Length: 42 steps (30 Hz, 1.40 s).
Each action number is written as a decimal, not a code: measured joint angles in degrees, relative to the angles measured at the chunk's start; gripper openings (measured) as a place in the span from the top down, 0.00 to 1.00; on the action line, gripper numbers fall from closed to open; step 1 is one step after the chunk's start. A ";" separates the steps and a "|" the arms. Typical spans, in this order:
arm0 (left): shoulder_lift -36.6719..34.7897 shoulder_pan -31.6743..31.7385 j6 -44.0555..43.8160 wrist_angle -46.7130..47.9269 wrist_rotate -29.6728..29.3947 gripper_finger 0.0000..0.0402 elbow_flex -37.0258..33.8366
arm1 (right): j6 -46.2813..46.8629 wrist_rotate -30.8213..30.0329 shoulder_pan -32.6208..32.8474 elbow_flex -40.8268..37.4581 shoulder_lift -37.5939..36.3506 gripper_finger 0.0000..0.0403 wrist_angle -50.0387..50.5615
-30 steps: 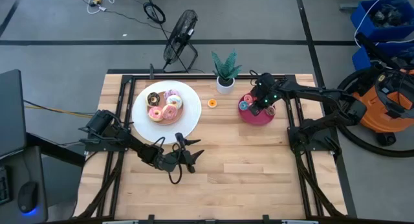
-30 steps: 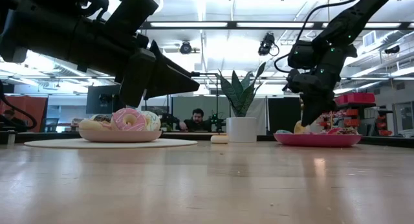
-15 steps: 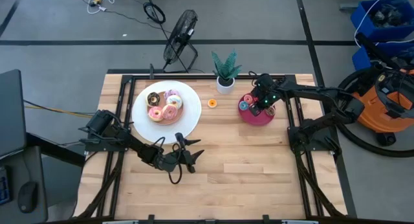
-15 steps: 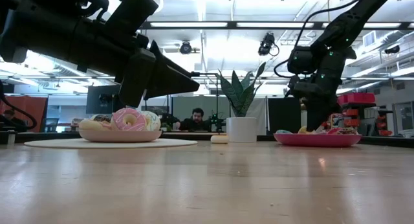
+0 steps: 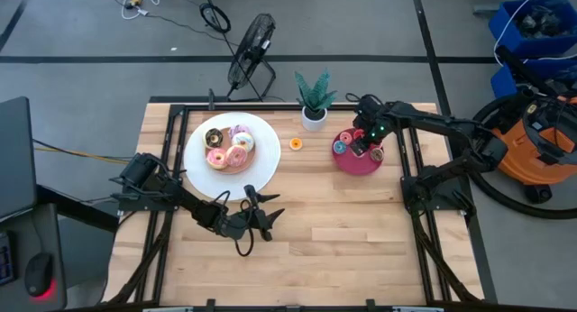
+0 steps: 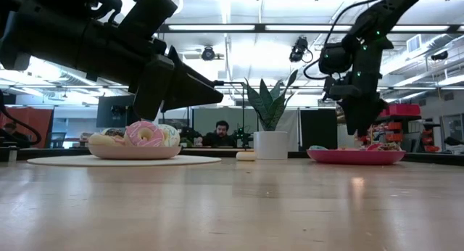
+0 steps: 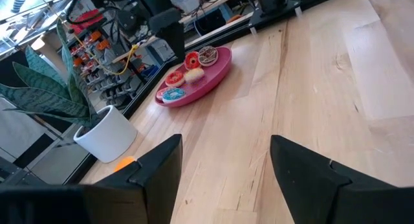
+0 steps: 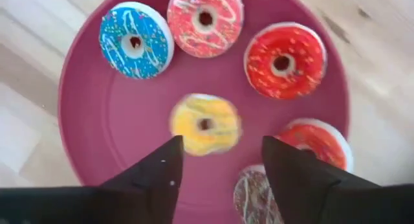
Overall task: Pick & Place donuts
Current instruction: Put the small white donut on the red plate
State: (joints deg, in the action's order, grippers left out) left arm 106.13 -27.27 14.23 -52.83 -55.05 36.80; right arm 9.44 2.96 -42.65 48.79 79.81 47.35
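Left gripper (image 5: pixel 261 213) sits low over bare wood at the near-left of the table (image 5: pixel 361 240), fingers spread, holding nothing. In its wrist view the two fingers (image 7: pixel 155 179) stand well apart with only tabletop between them.

White plate (image 5: pixel 263 163) just beyond it, far-left of the table. Larger donuts (image 5: pixel 228 148) piled in the middle of it: pink, chocolate and white frosted ones, touching each other. From table height the pink one (image 6: pixel 143 133) faces the camera on top of a shallow dish.

One small orange donut (image 5: pixel 296 144) lies alone on the wood between plate and magenta dish, near the potted plant (image 5: pixel 314 100).

Magenta dish (image 5: pixel 347 163) to the right of the plant. Small donuts in it: blue (image 8: pixel 135 39), pink-red (image 8: pixel 206 19), red (image 8: pixel 285 60), yellow (image 8: pixel 206 124), an orange-red one (image 8: pixel 317 141) partly behind a finger, and a dark sprinkled one (image 8: pixel 259 195) at the right rim. Yellow one lies free on the dish floor, blurred, apart from the others.

Right gripper (image 5: pixel 366 142) hangs just above the dish, pointing down, fingers parted and empty; yellow donut shows in the gap below them, not touched. Low view shows its tips (image 6: pixel 365 128) clear above the dish rim.
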 joint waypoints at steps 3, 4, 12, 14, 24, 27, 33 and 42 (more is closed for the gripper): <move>0.00 0.01 -0.08 0.21 0.00 0.41 0.00 | 1.28 -1.47 0.39 2.02 -0.01 0.41 2.18; -0.02 -0.01 -0.10 0.48 0.00 0.41 0.00 | 1.48 -2.12 0.91 2.28 -0.13 0.41 2.18; -0.04 0.90 -0.06 2.99 1.15 0.41 0.00 | -0.56 -5.12 16.11 0.68 -0.94 0.45 -8.41; -0.04 2.34 0.25 5.30 4.65 0.41 0.00 | -0.81 -5.09 22.02 -1.04 -0.94 0.48 -13.80; -0.04 17.96 0.66 5.50 20.76 0.54 0.02 | 7.73 -14.48 48.85 -14.88 -0.94 0.57 -39.50; -0.04 23.33 4.21 4.83 28.79 0.55 0.02 | 12.72 -20.36 55.37 -18.43 -0.94 0.59 -44.02; -0.04 31.01 9.49 8.33 36.91 0.50 3.41 | 18.61 -30.75 64.21 -22.33 -0.94 0.62 -50.15; 5.03 36.74 8.07 28.77 36.92 0.51 19.83 | 17.36 -34.08 66.34 -22.34 -0.94 0.62 -53.90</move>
State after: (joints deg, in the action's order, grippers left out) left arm 111.16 9.47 22.30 -24.07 -18.13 56.62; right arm 26.80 -31.11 23.68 26.46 78.87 -6.55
